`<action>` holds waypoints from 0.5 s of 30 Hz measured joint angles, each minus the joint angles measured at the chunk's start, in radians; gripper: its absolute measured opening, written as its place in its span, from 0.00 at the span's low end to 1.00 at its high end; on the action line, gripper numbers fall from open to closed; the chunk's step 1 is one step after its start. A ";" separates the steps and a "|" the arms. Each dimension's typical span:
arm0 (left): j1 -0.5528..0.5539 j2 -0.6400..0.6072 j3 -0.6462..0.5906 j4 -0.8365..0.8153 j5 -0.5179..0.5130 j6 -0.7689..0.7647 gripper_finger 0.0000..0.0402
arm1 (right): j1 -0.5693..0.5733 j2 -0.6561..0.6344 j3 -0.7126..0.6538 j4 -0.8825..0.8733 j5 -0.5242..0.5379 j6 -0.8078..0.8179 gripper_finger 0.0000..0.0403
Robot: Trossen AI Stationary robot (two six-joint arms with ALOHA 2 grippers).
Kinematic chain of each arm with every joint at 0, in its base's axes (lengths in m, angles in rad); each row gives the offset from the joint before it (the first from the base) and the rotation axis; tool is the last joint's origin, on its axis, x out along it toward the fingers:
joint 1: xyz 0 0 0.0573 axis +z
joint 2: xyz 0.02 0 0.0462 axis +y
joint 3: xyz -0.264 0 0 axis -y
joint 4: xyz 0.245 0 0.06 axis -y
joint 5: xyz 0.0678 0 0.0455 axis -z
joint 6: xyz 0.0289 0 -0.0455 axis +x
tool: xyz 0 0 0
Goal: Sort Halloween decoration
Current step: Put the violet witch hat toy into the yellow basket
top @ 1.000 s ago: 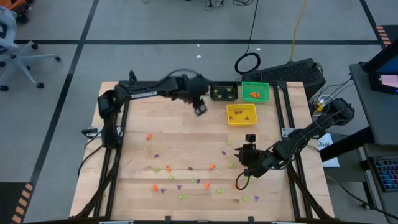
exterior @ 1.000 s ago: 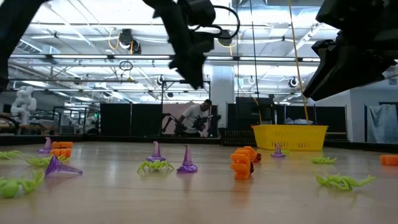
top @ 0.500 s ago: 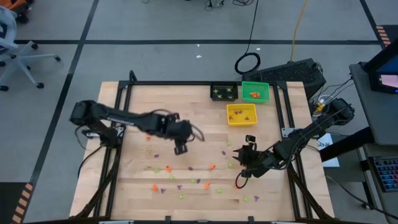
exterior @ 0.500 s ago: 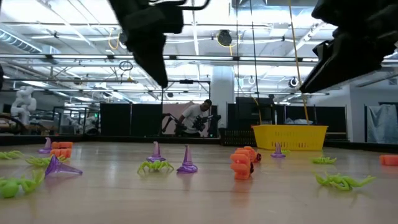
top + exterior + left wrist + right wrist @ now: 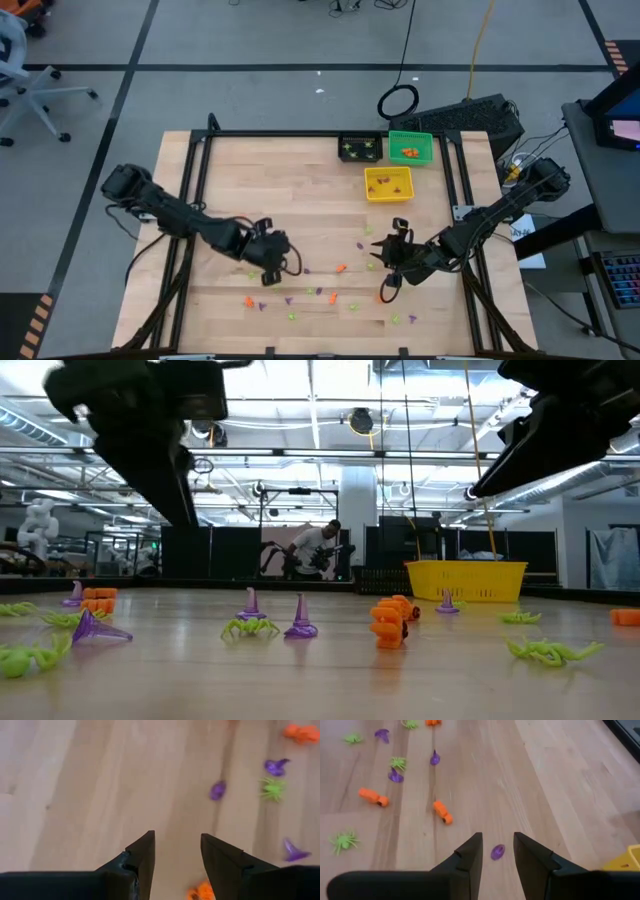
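The Halloween decoration lies scattered on the wooden table [image 5: 300, 200]: tiny orange [image 5: 342, 268], purple [image 5: 497, 852] and light-green [image 5: 272, 787] trinkets resting on the near half. My left gripper [image 5: 271, 274] hangs open above the near-left trinkets, its fingers [image 5: 142, 852] apart over bare wood, an orange trinket [image 5: 200, 892] just below them. My right gripper [image 5: 388, 248] hovers open at the near right; the purple trinket shows on the table through its gap. In the low view both grippers stay well above the table.
A black bin [image 5: 360, 148], a green bin [image 5: 410, 148] and a yellow bin [image 5: 388, 183] stand at the far right of the table, each with trinkets inside. A black frame [image 5: 200, 150] edges the table. Bare wood spans the far left.
My left gripper has swung from beside the bins at the far side toward the table's near left, sinking as it went, and hangs over the scattered trinkets. It stays open and empty. My right gripper has kept its place and turned a little.
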 joint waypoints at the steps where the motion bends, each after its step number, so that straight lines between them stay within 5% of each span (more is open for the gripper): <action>1: -0.016 0.000 0.001 -0.001 -0.005 -0.019 0.40 | 0.000 0.000 0.000 0.003 0.000 -0.011 0.24; 15: -0.142 -0.068 -0.068 -0.279 -0.048 -0.069 0.40 | 0.000 0.000 0.000 0.011 0.000 -0.025 0.24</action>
